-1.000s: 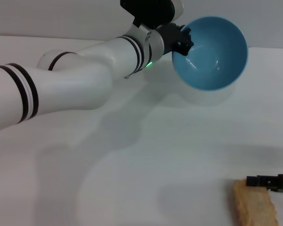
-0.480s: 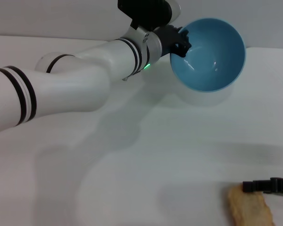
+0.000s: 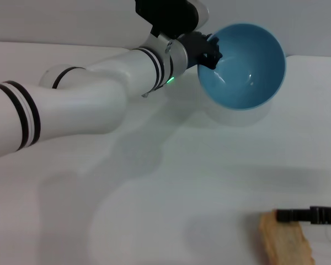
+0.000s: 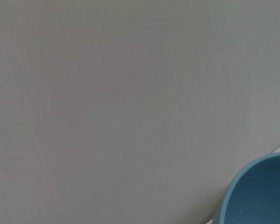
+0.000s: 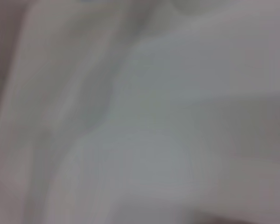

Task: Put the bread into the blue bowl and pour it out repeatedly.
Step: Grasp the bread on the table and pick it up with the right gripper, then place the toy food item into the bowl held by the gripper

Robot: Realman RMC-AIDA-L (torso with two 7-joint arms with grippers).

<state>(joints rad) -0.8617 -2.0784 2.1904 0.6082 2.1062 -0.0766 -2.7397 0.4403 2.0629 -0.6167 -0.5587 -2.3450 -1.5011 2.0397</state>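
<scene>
Tabletop lay plain white and matte across the whole head view, marked only by soft grey shadows, and behind it a pale grey wall closed off the far edge. One round, glossy, light-blue bowl was held up near that far edge, lifted above the tabletop and tipped on its side so that its open mouth faced the camera and its inside showed with nothing in it; a shadow lay on the surface beneath it. The left tool, black and mounted on a white arm with black bands, was clamped on the bowl's rim at the side nearest that arm. The left wrist view caught only a curved slice of the same blue bowl against the grey wall. One elongated toy loaf of bread, tan with scalloped edges, sat at the near right of the head view, its long axis running roughly away from the camera and leaning slightly to the left at its far end. The right tool showed as a black bar at the loaf's far end, and whether it gripped the bread could not be told. The right wrist view showed only blurred white surface.
</scene>
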